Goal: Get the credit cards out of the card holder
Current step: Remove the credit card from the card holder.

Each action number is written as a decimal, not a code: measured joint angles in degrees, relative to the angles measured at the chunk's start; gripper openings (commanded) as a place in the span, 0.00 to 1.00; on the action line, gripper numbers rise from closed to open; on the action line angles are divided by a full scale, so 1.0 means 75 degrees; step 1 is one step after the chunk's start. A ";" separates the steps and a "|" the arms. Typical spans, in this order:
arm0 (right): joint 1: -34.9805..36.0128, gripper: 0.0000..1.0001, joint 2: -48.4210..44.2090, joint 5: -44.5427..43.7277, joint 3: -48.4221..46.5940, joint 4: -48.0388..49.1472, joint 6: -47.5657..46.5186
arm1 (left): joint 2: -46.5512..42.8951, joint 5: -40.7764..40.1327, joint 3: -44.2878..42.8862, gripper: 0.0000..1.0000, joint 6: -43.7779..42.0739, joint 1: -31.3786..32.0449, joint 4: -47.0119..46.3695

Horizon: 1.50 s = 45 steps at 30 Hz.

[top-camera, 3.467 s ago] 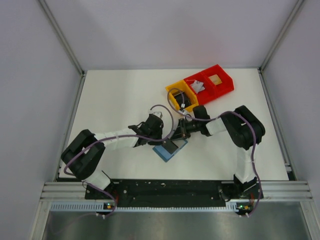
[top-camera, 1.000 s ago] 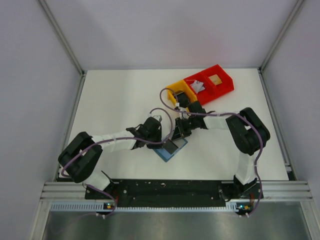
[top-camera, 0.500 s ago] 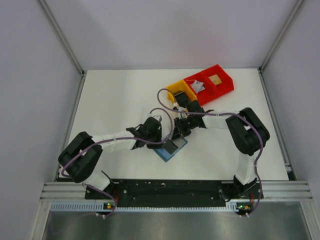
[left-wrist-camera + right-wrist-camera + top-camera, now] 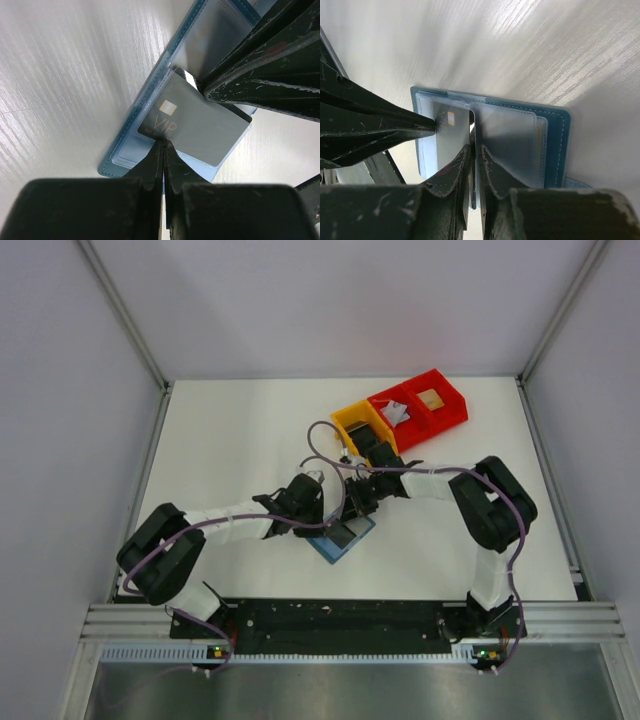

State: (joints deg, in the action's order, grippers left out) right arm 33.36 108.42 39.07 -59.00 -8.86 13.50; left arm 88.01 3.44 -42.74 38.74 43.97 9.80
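Observation:
The teal-blue card holder [image 4: 325,547] lies open on the white table, its clear sleeves [image 4: 512,145] showing. A grey credit card [image 4: 195,125] marked VIP rests slanted across it. My left gripper [image 4: 164,144] is shut, and its tips touch the card's near long edge. From the other side my right gripper [image 4: 475,146] is shut on the same card's [image 4: 451,132] edge, with the thin sheet standing between its fingers. In the top view both grippers, left [image 4: 326,521] and right [image 4: 347,519], meet over the holder and hide part of it.
A yellow bin [image 4: 347,420] and two joined red bins [image 4: 452,412] stand at the back right. One red bin holds a pale card [image 4: 397,412], the other a tan card [image 4: 432,399]. The right arm's cable loops above the holder.
The right arm's wrist and forearm have shifted slightly left and back, while its fingertips stay at the holder. The left arm holds still, and the card and holder have not visibly moved.

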 measured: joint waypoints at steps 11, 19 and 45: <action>0.0058 0.13 0.0000 -0.0064 0.0000 -0.0015 -0.0012 | 0.0023 0.0026 -0.0026 0.00 -0.0023 0.0000 0.0006; 0.0052 0.01 0.0119 0.0315 -0.0029 0.0044 -0.0119 | 0.0035 0.0035 -0.0029 0.00 -0.0026 0.0000 -0.0003; -0.1017 0.00 0.0251 0.1061 0.0163 0.0478 0.0227 | -0.0522 0.0023 0.0277 0.00 -0.0038 0.0003 0.0026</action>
State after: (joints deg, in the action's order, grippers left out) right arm 25.74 110.30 47.03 -57.78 -5.28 15.20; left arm 84.09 3.62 -40.66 38.46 43.99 10.00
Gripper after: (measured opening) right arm 0.007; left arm 0.007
